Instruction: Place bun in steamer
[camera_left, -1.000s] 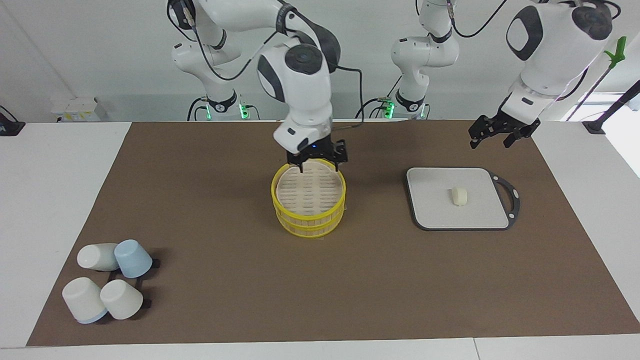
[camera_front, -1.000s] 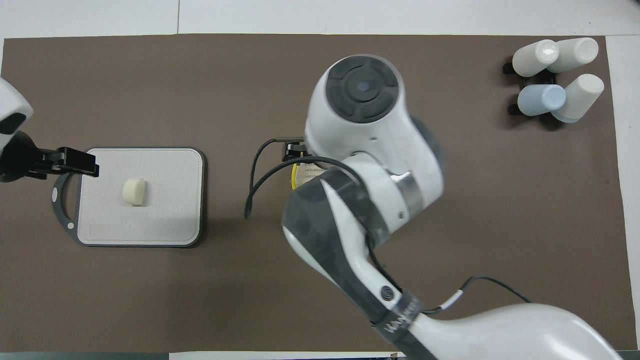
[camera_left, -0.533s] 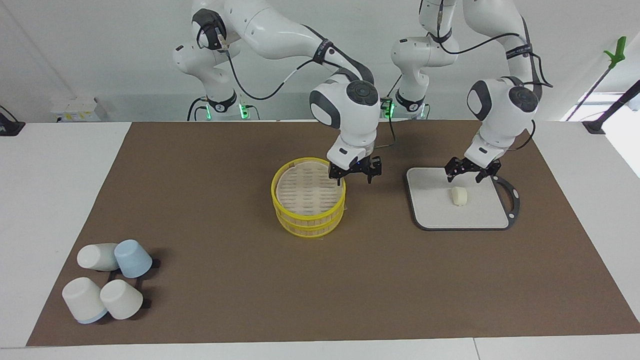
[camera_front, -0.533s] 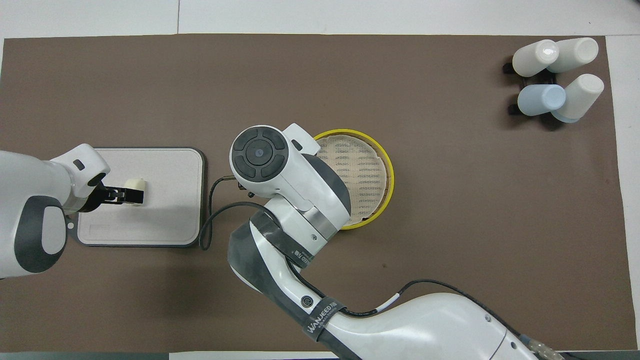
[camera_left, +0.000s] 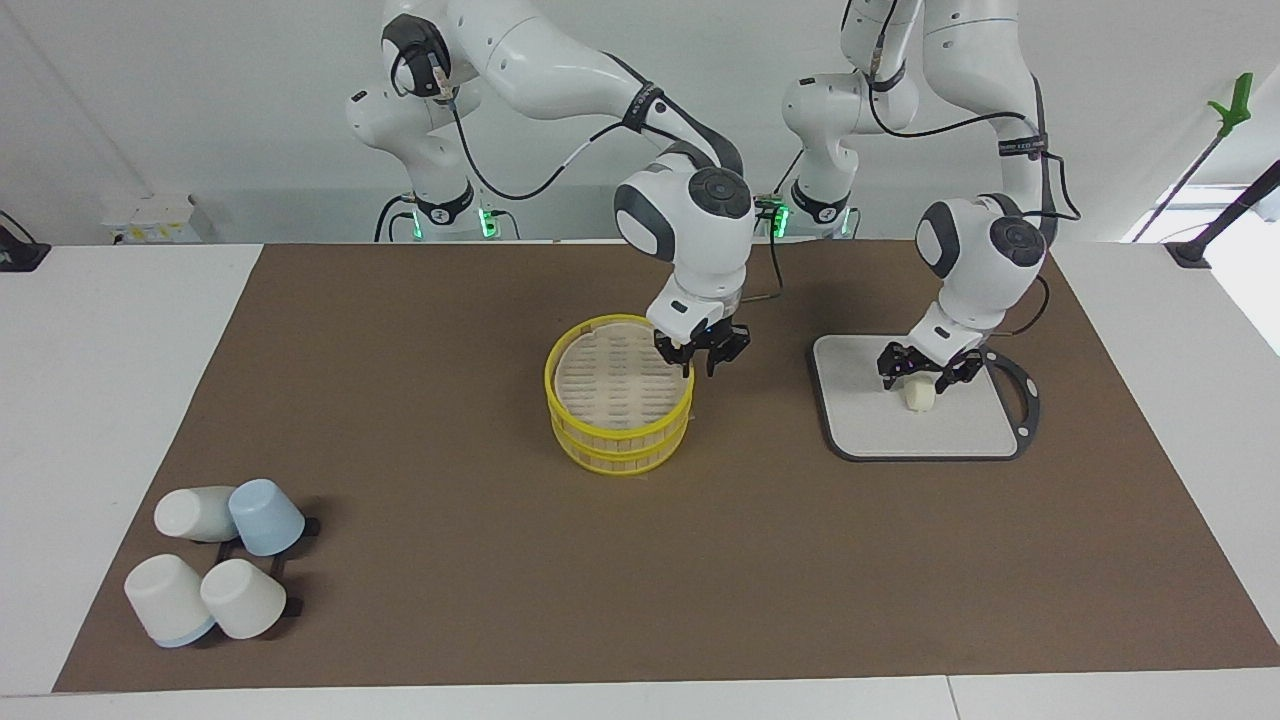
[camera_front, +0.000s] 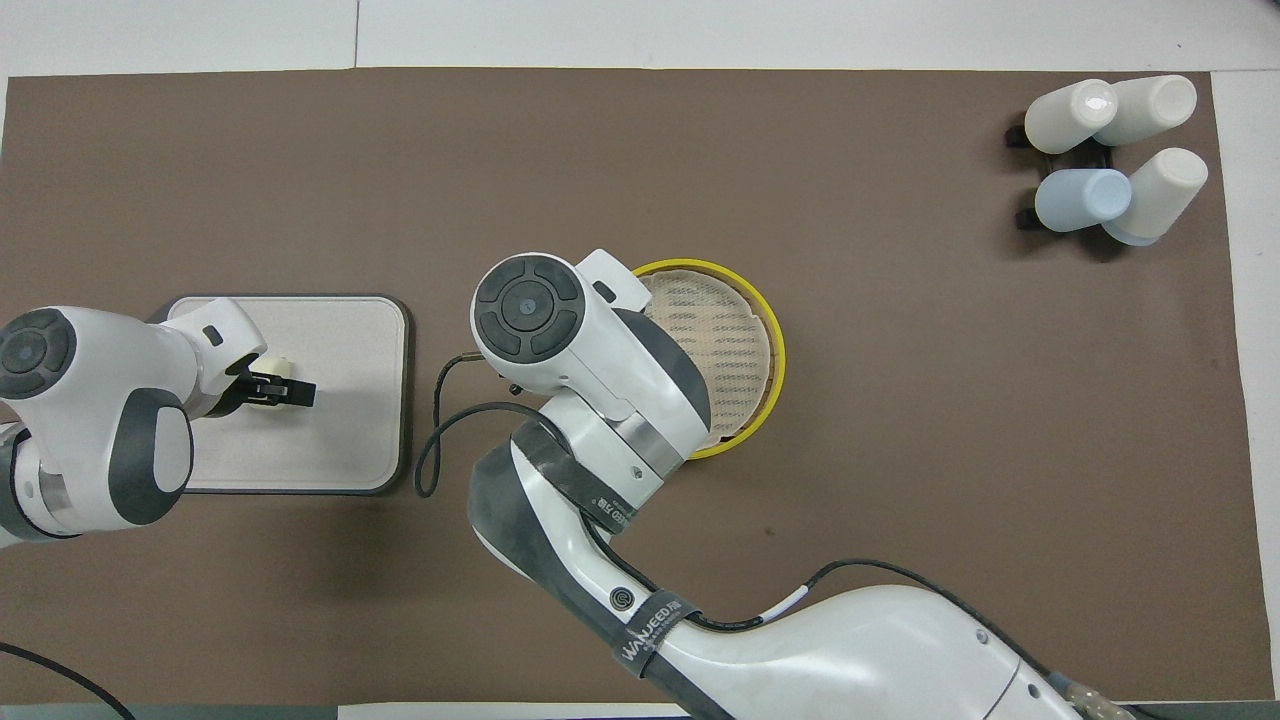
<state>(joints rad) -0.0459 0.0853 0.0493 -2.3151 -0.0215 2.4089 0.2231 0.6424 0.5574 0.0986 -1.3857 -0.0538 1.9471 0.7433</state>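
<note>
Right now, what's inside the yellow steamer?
Nothing shows inside the steamer except its pale slatted floor. The right tool covers a sliver at the rim. The bun sits on the grey board, under the left tool.

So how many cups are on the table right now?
4, clustered at the right arm's end of the table, far from the robots: three white cups and one light blue cup, all tipped or upturned on a dark rack. None seem hidden.
</note>
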